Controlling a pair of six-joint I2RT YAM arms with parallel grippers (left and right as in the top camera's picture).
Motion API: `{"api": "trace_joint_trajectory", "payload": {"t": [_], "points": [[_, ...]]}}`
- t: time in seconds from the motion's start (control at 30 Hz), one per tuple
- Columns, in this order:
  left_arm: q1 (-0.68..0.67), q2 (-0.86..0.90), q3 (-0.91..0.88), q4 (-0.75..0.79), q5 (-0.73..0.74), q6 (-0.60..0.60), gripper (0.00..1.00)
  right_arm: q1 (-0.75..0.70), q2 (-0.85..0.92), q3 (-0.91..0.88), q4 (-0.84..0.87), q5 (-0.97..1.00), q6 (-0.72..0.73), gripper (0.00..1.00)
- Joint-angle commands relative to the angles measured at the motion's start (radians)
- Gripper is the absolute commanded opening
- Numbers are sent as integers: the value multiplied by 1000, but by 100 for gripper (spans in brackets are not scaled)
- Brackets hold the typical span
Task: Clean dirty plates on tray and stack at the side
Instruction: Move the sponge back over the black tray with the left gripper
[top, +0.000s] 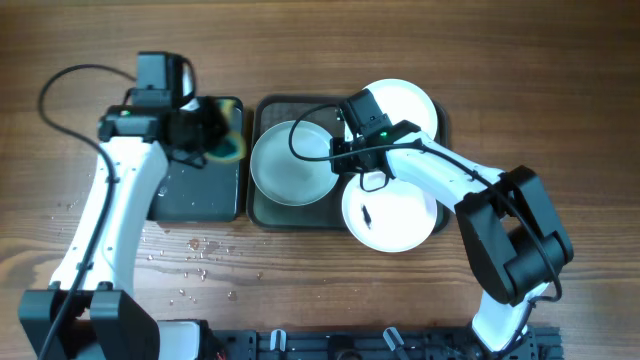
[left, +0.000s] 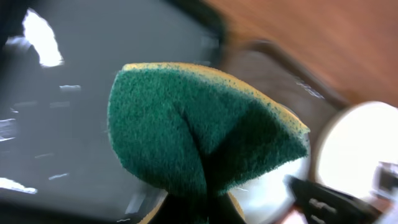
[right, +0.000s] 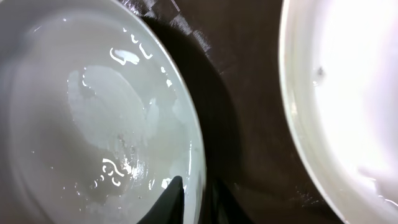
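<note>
Three white plates lie on the dark grey-green tray (top: 262, 212). The left plate (top: 285, 165) is wet and shiny (right: 93, 112). The front right plate (top: 395, 215) has a small dark smear near its middle. The back right plate (top: 405, 100) looks plain white. My right gripper (top: 345, 152) (right: 193, 199) straddles the left plate's right rim, one finger on the inside and one outside, close together. Whether they press on the rim does not show. My left gripper (top: 205, 133) (left: 199, 210) is shut on a folded green and yellow sponge (left: 199, 130), held above the smaller black tray (top: 195, 195).
The small black tray (left: 62, 124) stands just left of the big tray, its surface wet. Water drops (top: 190, 262) are scattered on the wooden table in front of it. In the right wrist view another white plate (right: 348, 93) lies across a strip of tray floor (right: 242, 93).
</note>
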Motion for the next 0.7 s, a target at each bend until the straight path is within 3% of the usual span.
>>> {"api": "trace_joint_trajectory", "payload": {"t": [0.0,0.07,0.17,0.3,0.67], "points": [[69,-10,3,-43,-158,61,4,6,-18,0,-9,-15,-8,22],[91,-10,3,-54,-158,76,4,6,-18,0,-13,-15,-8,30],[100,-10,-5,-45,-161,111,4,6,-18,0,-26,-15,-6,34],[100,-7,-56,14,-187,193,4,6,-18,-7,-23,-14,-6,35],[100,0,-280,285,-217,235,4,6,-18,-55,29,1,-5,33]]}}
